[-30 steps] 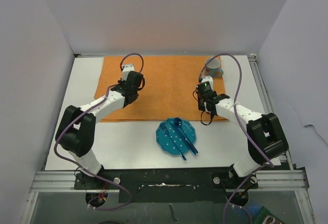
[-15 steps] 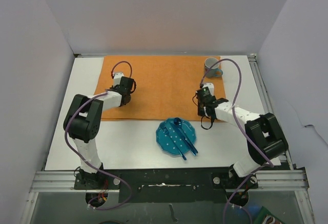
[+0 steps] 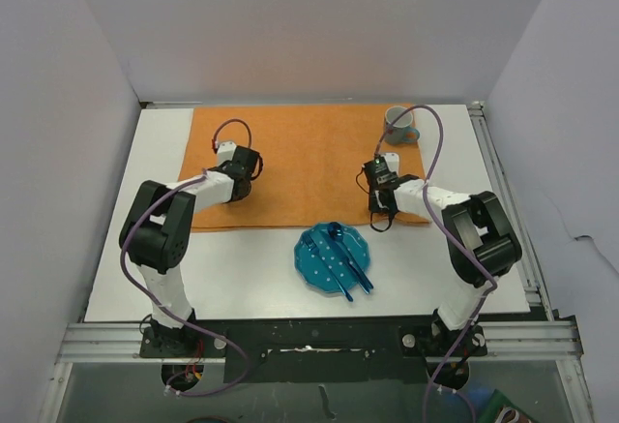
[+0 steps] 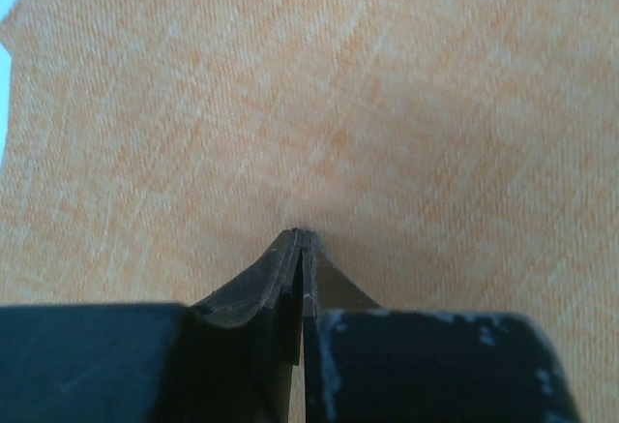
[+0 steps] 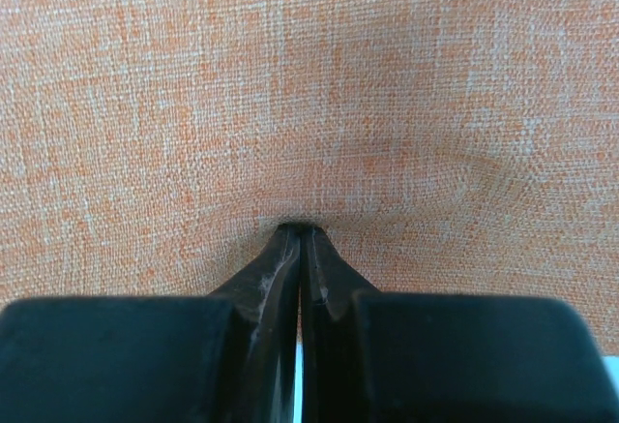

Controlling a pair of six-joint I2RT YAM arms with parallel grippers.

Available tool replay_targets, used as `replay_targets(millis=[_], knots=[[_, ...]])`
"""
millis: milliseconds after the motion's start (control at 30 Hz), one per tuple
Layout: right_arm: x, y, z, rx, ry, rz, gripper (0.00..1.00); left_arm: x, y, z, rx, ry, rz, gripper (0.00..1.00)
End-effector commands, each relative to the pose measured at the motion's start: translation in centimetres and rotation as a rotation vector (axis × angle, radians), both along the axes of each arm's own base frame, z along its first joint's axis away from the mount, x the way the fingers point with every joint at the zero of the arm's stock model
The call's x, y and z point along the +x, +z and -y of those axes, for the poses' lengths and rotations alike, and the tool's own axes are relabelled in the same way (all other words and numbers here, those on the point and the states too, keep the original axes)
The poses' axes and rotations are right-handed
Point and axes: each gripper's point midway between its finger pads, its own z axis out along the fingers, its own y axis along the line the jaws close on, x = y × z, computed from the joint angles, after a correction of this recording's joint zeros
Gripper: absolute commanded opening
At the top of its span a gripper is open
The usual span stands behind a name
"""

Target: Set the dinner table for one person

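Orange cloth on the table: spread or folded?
Spread. The orange rectangular cloth lies as one open sheet on the white tabletop, no folds; only slight puckers at the tips of the shut left pincer and right pincer.

Orange cloth (image 3: 309,157) w/ mug (image 3: 399,125) on far-R corner; blue plate (image 3: 317,260) just beside.

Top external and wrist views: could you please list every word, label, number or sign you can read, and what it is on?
None can be read.
The orange cloth, blue plate, mug and dinner table show no markings.
The green object at the top view's bottom right corner is too small to tell.
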Motion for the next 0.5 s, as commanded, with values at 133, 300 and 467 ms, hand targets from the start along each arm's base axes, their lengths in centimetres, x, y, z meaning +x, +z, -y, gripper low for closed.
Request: replay_targets(millis=[133, 300, 467], knots=[[-0.4, -2.5, 1.3, -0.008, -0.080, -0.081, 0.00, -4.9, 2.7, 3.8, -0.007, -0.061, -0.066, 0.02], [-0.8, -1.8, 3.5, -0.025, -0.130, -0.086, 0.00, -6.2, 3.2, 4.4, 0.019, -0.074, -0.073, 0.02], [-2.0, -1.1, 6.0, -0.065, -0.166, -0.108, 0.00, -6.6, 3.1, 4.5, 0.013, -0.077, -0.070, 0.02]])
